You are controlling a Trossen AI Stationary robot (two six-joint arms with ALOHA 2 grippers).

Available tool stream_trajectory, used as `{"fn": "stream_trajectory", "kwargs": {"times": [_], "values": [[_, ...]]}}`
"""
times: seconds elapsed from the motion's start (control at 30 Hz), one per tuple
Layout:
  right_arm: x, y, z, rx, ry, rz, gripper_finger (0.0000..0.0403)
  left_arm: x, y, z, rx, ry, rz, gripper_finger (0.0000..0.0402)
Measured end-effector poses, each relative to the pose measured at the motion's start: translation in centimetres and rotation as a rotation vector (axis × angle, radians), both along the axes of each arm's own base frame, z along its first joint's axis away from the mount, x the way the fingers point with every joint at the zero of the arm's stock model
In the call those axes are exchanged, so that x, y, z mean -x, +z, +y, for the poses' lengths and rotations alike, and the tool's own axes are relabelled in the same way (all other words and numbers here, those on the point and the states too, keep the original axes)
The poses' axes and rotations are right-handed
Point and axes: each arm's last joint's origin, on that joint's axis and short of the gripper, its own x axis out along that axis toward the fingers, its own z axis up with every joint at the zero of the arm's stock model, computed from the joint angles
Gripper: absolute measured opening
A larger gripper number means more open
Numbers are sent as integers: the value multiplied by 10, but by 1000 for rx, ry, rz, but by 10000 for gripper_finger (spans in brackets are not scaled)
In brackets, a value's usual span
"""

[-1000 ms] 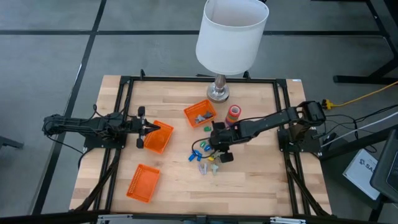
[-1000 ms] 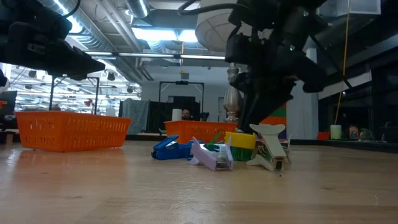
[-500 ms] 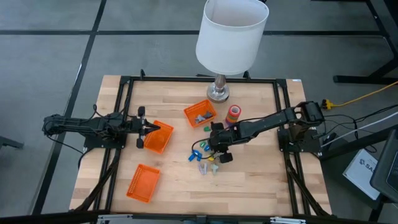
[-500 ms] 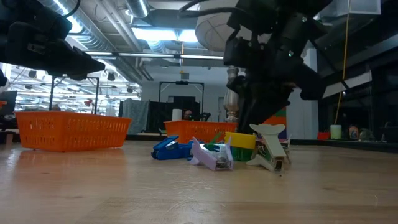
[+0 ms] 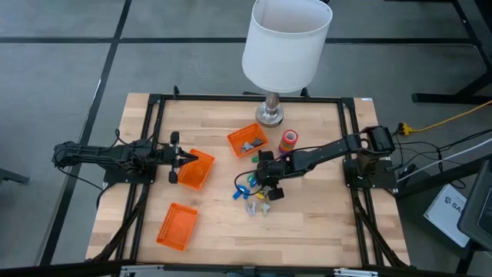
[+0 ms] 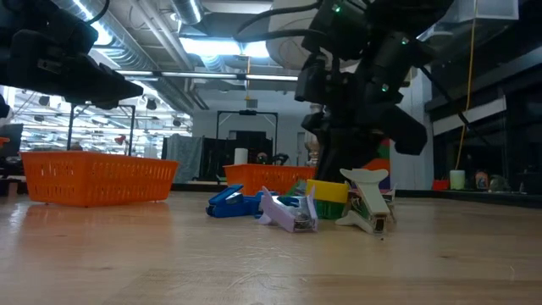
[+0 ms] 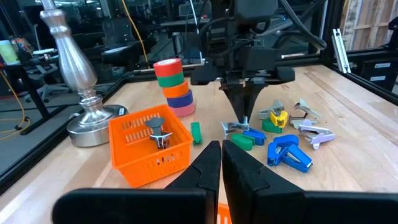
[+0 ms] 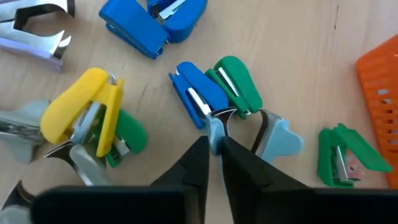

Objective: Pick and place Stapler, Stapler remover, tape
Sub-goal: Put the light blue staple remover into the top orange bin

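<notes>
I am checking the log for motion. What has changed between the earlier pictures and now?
The right claw has slid a little toward the left side of the table over the pile of small staplers, now at a light-blue staple remover. The left claw stayed by the orange basket; the objects did not move.

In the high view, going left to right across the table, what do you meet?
Left gripper → flat orange basket → orange basket at the left gripper → small orange basket → right gripper → stack of tape rolls.
</notes>
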Motion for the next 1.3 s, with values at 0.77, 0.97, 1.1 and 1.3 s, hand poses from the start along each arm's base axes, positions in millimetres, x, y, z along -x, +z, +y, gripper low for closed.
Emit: {"fn": "stream_trajectory", "kwargs": {"times": [0.77,0.97,1.1,1.3], "values": [[27,49,-1,-130,-40,15,2,0,0,0,0,0,-1,12],[39,71,-3,-135,-42,-20,1,0,0,0,0,0,-1,11],[41,86,-7,-135,-28,-101,1,0,0,0,0,0,0,13],[38,98,-24,-165,-115,-195,1,0,0,0,0,-1,-1,11]]}}
